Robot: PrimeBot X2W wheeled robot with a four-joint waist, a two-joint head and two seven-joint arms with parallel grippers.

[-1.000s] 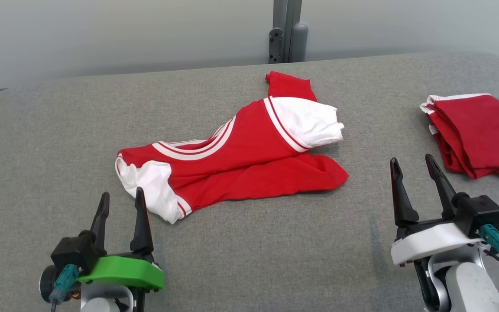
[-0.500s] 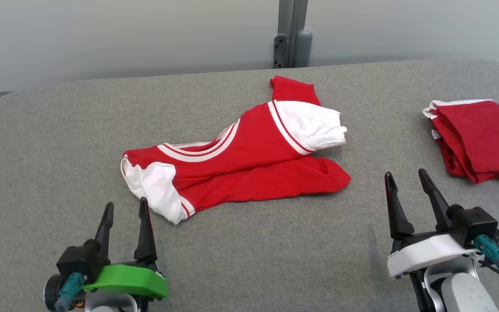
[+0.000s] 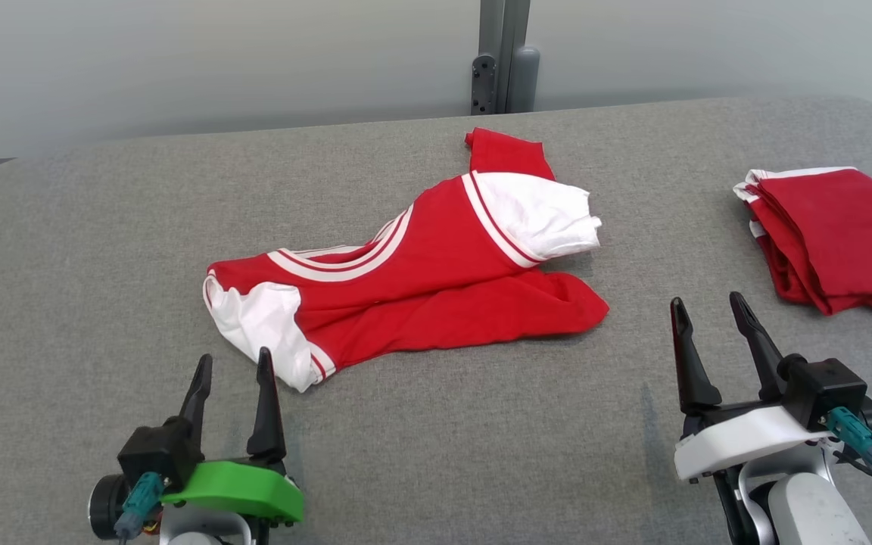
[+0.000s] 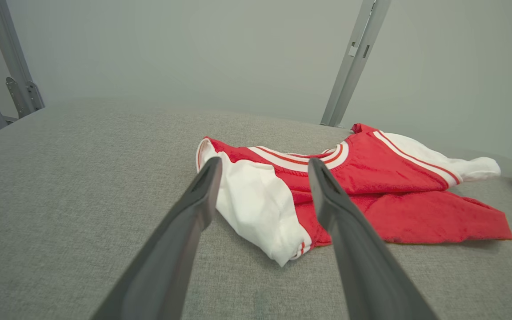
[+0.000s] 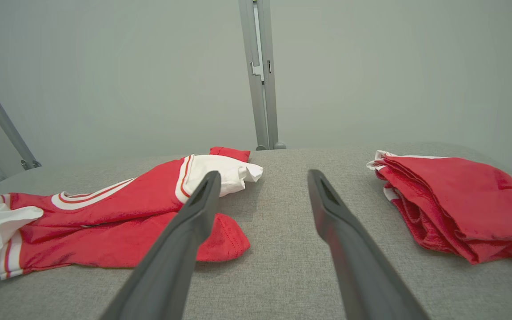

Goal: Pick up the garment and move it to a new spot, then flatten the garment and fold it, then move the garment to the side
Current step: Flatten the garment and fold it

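Red-and-white, crumpled at the table (image 3: 103, 227) centre: aim for the garment (image 3: 421, 272). With left tool (image 3: 234, 357) and right tool (image 3: 708, 301) both spread and empty, pinch near white sleeve (image 3: 262, 325) and right hem corner (image 3: 580, 306), lift evenly, avoid folded pile (image 3: 837, 235) far right.

A folded pile of red cloth with white edging (image 3: 837, 235) lies on the grey fabric tabletop (image 3: 88, 250), ahead of the right pincer (image 3: 707, 301) and off to its right, clear of it. Farther ahead and somewhat to its left, past the tabletop's far edge, a grey metal post (image 3: 502, 38) bearing a hinge bracket (image 3: 484, 83) stands against a pale wall (image 3: 179, 60).
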